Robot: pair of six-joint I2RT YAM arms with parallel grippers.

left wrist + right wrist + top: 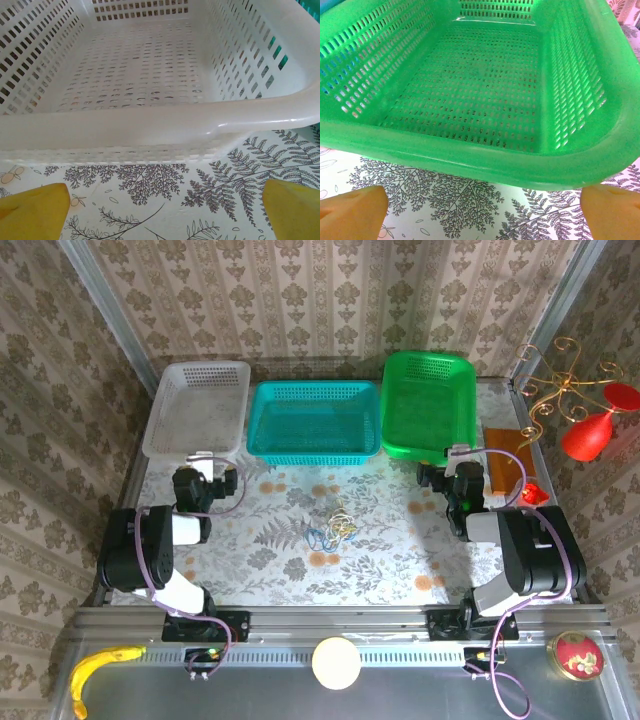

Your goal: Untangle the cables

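Blue, whitish and tan cables (pixel 335 526) lie in one small knotted heap near the middle of the table (pixel 400 565), just on the near side of the teal basket (pixel 262 432) and well apart from both arms. The left pincer (pixel 162 215) hangs wide open, holding nothing, at the near rim of the white basket (pixel 150 125); the right pincer (pixel 481 215), equally open and empty, faces the near rim of the green basket (pixel 470 157). Both must swing inward to the same small heap, so their fingers could clash there. Such thin cords are easy to miss, or to pinch several at once, and pulling then would likely drag or tighten the tangle.
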